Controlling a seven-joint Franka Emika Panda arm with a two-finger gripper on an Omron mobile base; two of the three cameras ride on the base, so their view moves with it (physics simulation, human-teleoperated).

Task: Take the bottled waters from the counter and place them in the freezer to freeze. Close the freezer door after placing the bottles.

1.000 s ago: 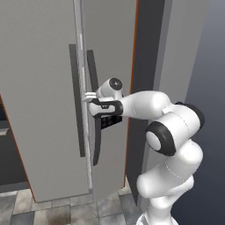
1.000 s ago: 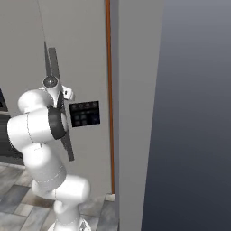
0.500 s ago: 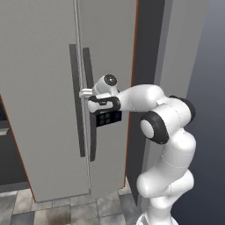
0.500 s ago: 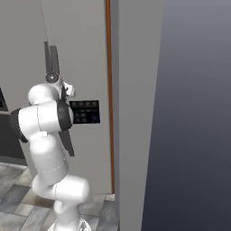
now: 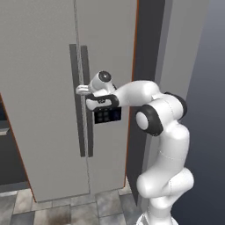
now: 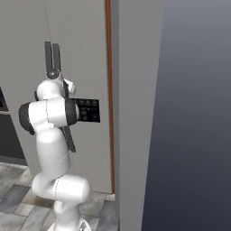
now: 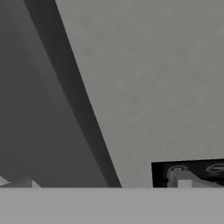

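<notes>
Arm swung leftward; open claw (image 5: 82, 91) at freezer door (image 5: 107, 66) handle (image 5: 86, 101). Matte grey panel, dark bar, shut.

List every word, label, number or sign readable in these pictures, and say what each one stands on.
None can be read.
The dark panel on the freezer door bears small pale marks in a grid, too small and blurred to read.
In the hand view the same panel shows faint ring-like symbols, blurred; no letters or numbers can be made out.
The left door, the handles and the robot's claw show no writing.
</notes>
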